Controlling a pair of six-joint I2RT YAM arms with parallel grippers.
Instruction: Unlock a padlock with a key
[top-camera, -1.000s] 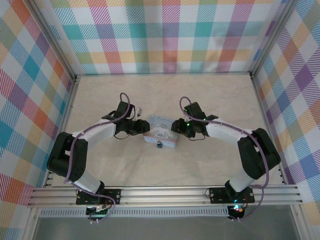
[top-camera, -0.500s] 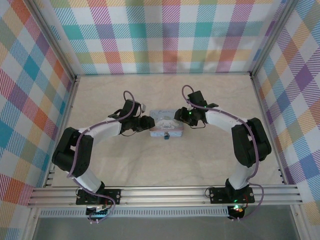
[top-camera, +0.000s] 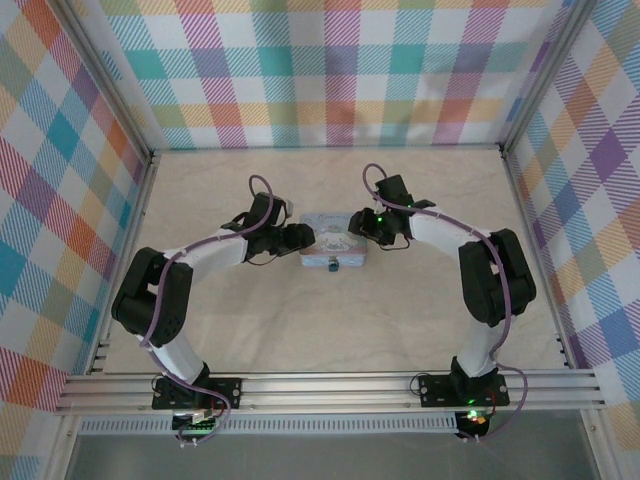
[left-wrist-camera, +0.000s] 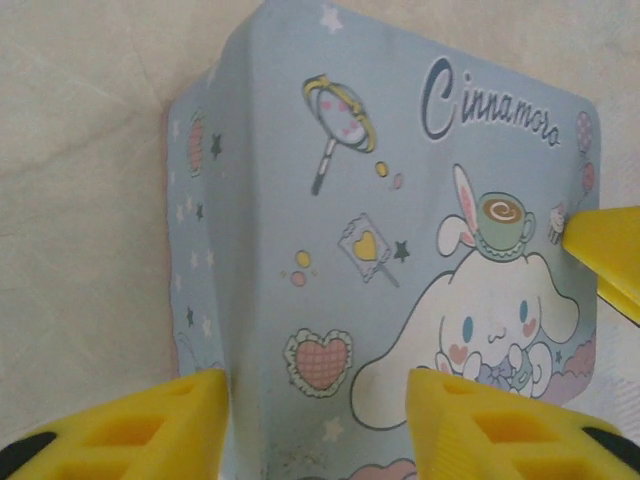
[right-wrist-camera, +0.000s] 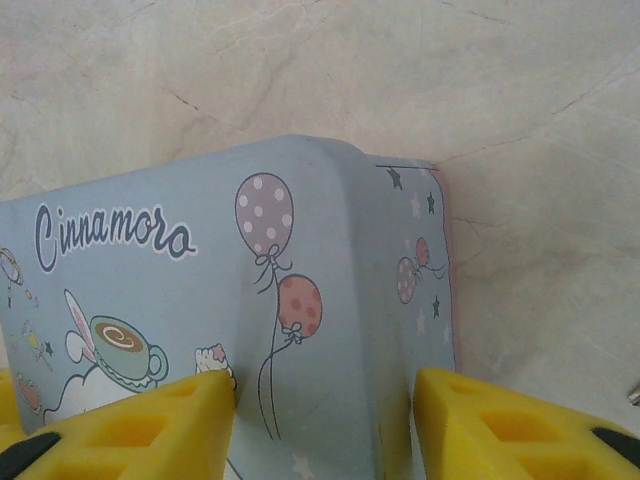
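Blue tin is sitting between left gripper and right gripper, jaws parted round its ends, grip uncertain, probably steadying it before keying the near-side padlock.

Looked down on a cream, marble-veined tabletop, bare over most of its spread. Found one pale blue rectangular tin lying flat near the middle, lid up, printed with a white long-eared cartoon figure, balloons, a heart and the lettering "Cinnamoro". Noted a tiny dark padlock with a bluish body, right against the tin's near side. Could not tell whether it rested on the surface or hung off the tin. Spotted a small metal speck on the bare surface beside the tin's end, too cropped to name.
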